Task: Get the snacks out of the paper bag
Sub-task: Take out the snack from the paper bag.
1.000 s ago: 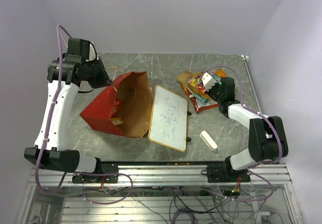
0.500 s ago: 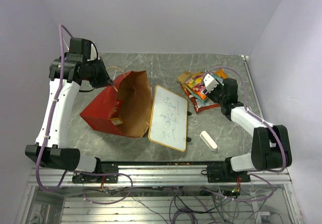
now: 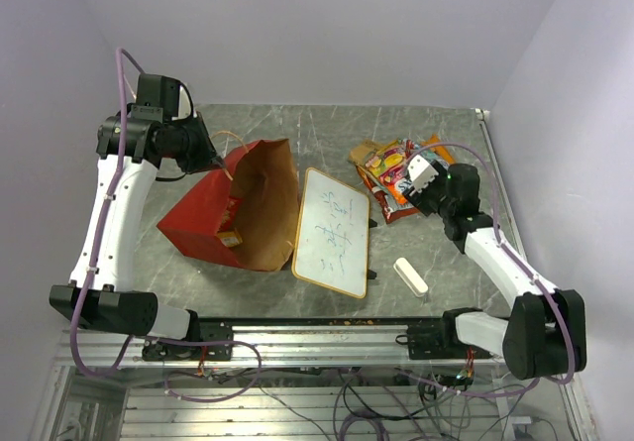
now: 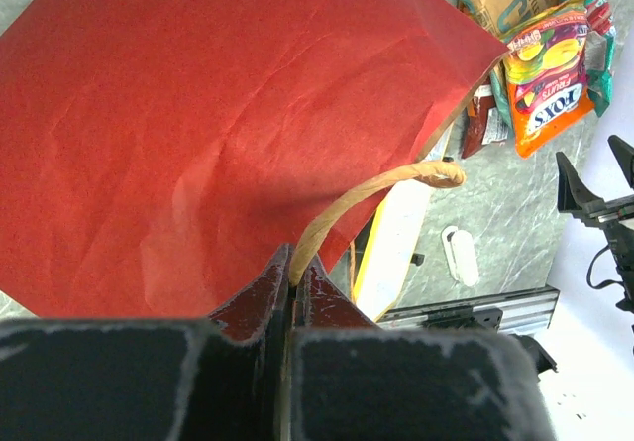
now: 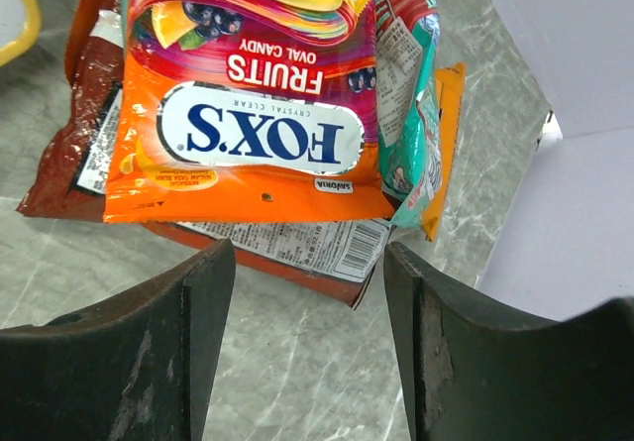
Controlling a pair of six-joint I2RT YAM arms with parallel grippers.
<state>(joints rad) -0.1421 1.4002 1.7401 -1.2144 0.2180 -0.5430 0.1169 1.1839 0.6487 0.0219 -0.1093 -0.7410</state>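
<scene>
Paper bag [image 3: 201, 215] one, eraser [image 3: 410, 275] one

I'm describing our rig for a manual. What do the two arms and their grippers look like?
The left arm and right arm have white links with black joints and bases. A thin purple cable loops along each. The left gripper and right gripper have dark, flat, tapering fingers.
</scene>
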